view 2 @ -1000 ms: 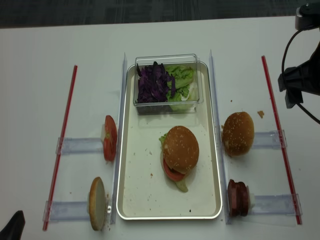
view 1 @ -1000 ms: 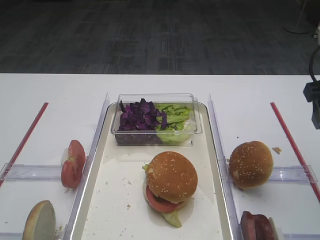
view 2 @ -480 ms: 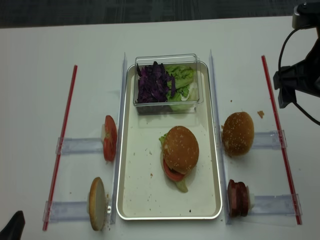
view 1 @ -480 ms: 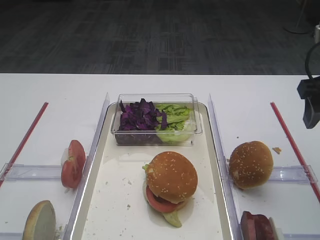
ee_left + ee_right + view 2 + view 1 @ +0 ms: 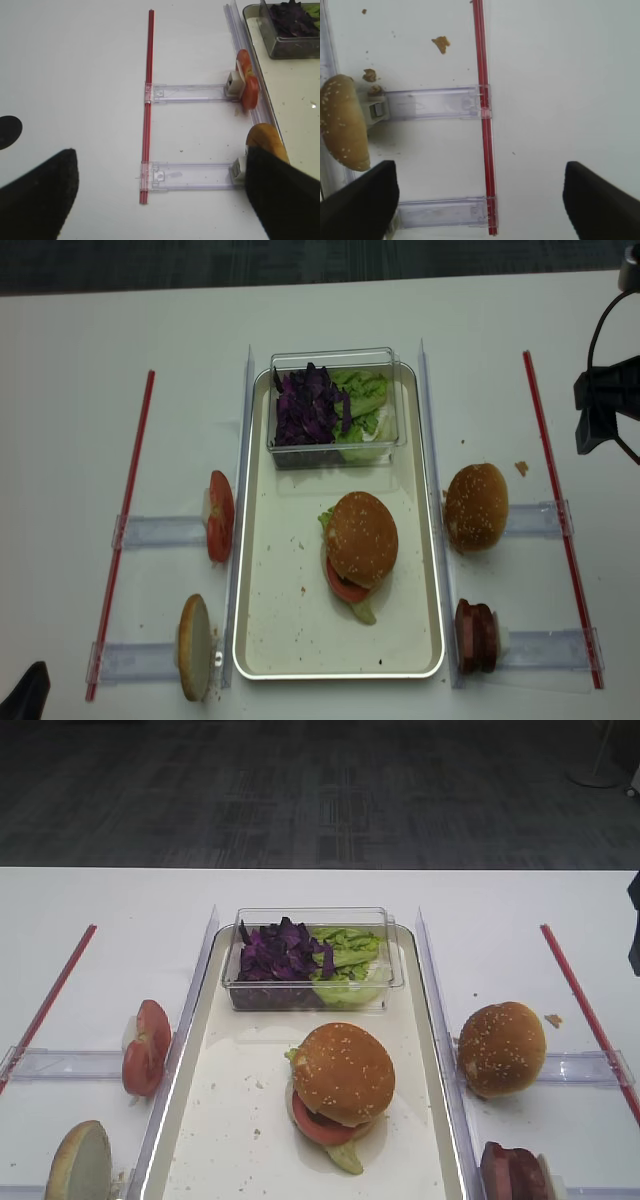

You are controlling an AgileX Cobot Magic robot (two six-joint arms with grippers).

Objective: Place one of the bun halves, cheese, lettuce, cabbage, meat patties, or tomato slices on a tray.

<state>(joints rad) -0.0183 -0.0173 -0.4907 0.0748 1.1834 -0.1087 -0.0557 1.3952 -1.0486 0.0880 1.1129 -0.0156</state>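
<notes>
Sitting mid-tray (image 5: 240,1120), the sesame bun half (image 5: 343,1071) caps a stack of tomato and lettuce, before the clear tub (image 5: 312,958) of cabbage (image 5: 280,951) and lettuce (image 5: 347,952). From the right wrist view, the right tool (image 5: 480,200) hangs spread and empty over the white desk (image 5: 560,75), another bun half (image 5: 342,122) at left. From the left wrist view, the left tool (image 5: 160,195) likewise stands spread, near tomato slices (image 5: 247,85).
</notes>
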